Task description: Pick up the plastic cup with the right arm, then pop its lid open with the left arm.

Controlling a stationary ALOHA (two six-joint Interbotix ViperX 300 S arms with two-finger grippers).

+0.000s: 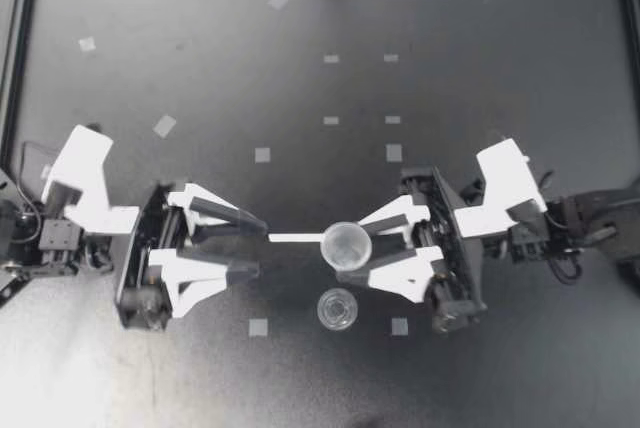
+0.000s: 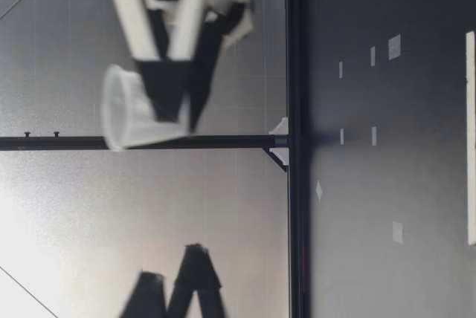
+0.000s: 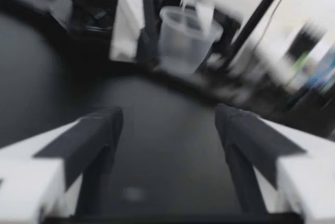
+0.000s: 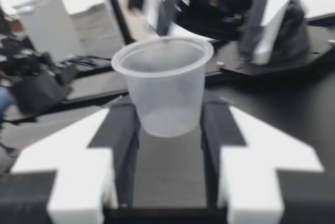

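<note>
The right gripper (image 1: 368, 246), jaws pinching a small clear plastic cup (image 1: 346, 245) upright above the mid-tabletop (image 1: 200, 68), seems mid-carry, just beyond a clear plastic lid lying there, while the left gripper (image 1: 262, 248) hangs with jaws spread and empty; the next move likely calls for a level wrist.

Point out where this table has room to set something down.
Crowded: the middle, where the right end effector grips a cup beside a clear lid, facing the open left end effector. Bare: the wide table stretch beyond them, only tape squares there.
</note>
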